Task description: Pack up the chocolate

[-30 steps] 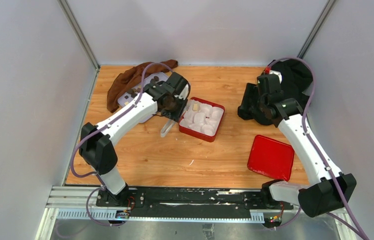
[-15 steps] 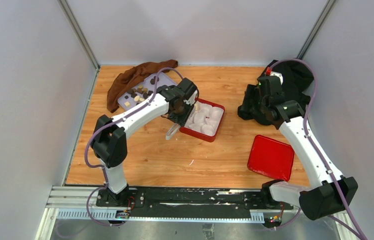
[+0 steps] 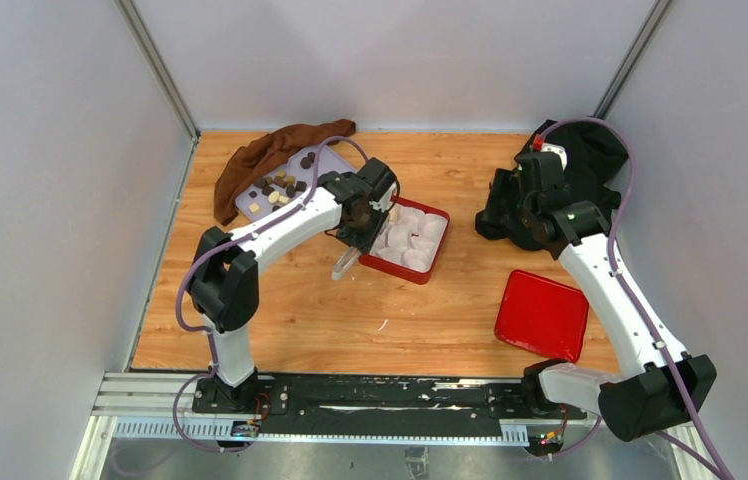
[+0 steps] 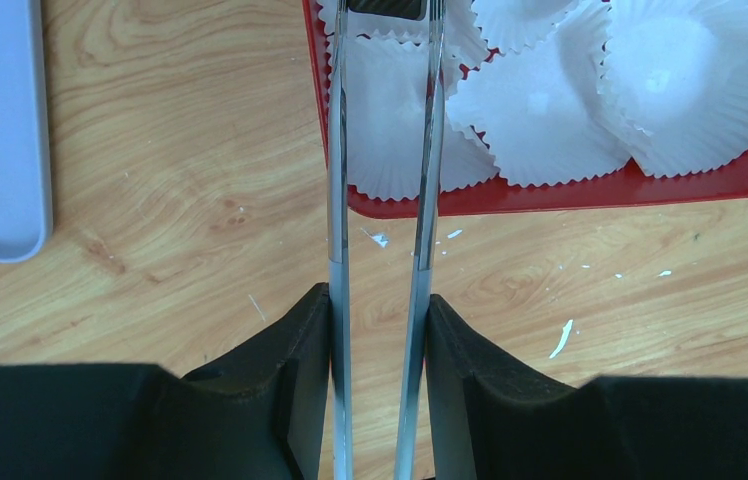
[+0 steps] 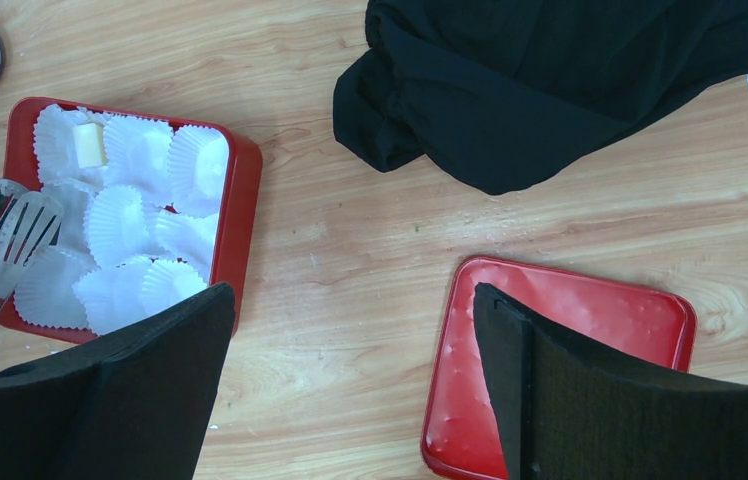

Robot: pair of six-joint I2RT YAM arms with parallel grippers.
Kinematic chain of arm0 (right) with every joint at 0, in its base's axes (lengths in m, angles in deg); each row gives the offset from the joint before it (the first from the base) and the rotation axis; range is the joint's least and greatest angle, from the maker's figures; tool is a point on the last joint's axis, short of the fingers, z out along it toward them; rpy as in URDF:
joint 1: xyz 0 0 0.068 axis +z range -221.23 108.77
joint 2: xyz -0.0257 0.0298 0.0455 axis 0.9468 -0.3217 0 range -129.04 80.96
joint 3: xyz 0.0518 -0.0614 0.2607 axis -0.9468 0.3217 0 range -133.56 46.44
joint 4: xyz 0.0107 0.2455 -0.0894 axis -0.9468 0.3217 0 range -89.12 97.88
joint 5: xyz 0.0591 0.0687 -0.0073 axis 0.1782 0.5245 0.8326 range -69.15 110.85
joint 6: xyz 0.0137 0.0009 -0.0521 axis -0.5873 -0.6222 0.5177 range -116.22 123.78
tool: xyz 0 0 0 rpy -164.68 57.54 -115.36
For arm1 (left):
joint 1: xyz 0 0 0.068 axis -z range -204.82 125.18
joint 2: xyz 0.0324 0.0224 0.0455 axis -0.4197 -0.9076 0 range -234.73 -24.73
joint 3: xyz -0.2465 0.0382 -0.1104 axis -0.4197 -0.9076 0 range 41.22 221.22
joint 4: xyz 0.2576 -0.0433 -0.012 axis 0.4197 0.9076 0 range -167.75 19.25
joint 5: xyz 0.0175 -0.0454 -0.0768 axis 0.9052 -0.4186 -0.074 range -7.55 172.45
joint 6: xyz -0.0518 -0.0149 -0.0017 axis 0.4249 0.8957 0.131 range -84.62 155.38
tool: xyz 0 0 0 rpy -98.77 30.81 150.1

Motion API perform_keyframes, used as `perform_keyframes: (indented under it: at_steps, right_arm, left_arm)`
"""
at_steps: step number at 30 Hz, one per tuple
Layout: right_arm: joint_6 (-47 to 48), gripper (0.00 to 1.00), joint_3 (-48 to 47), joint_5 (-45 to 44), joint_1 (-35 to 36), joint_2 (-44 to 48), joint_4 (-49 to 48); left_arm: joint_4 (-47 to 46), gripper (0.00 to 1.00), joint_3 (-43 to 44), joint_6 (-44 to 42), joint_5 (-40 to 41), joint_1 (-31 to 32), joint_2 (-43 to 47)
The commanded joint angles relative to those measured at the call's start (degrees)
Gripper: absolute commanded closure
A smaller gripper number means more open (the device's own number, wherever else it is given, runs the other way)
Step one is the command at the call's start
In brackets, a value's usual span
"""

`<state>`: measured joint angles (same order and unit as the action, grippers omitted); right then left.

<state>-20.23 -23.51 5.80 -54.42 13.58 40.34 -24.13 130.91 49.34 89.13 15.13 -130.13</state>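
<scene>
Several small chocolate pieces [image 3: 280,186], mostly dark brown and a few tan, lie on a lavender tray [image 3: 302,172] at the back left. One cream piece [image 5: 90,147] sits in a paper cup in the red box [image 3: 437,250], which is full of white paper cups [image 4: 540,110]. My left gripper [image 3: 358,215] is shut on metal tongs [image 4: 337,200], also seen in the right wrist view [image 5: 10,225]. The tong tips reach over the box's near-left cups. Something dark [image 4: 385,8] shows between the tips; I cannot tell what. My right gripper [image 5: 350,330] is open and empty above bare wood.
A red lid [image 3: 542,314] lies at the front right, partly under my right fingers [image 5: 590,400]. A black cloth [image 3: 590,150] is bunched at the back right. A brown cloth [image 3: 265,155] lies behind the lavender tray. White crumbs dot the wood near the box.
My left gripper has moved down a little with the tongs, at the box's left edge. The right arm has barely moved.
</scene>
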Motion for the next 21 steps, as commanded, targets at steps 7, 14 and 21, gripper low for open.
perform_keyframes:
  at_steps: [7, 14, 21]
  right_arm:
    - [0.36, 0.07, 0.26, -0.98, -0.44, 0.77, 1.34]
    - [0.33, 0.07, 0.36, -1.15, -0.41, 0.96, 1.32]
    - [0.44, 0.07, 0.34, -1.31, -0.38, 1.02, 1.37]
  left_arm:
    - [-1.85, 0.62, 1.97, 0.63, 1.1, 0.4, -1.18]
    - [-1.86, 0.58, 2.65, 0.64, 1.06, 0.4, -1.98]
    - [-1.78, 0.55, 3.19, 0.81, 0.89, 0.4, -2.11]
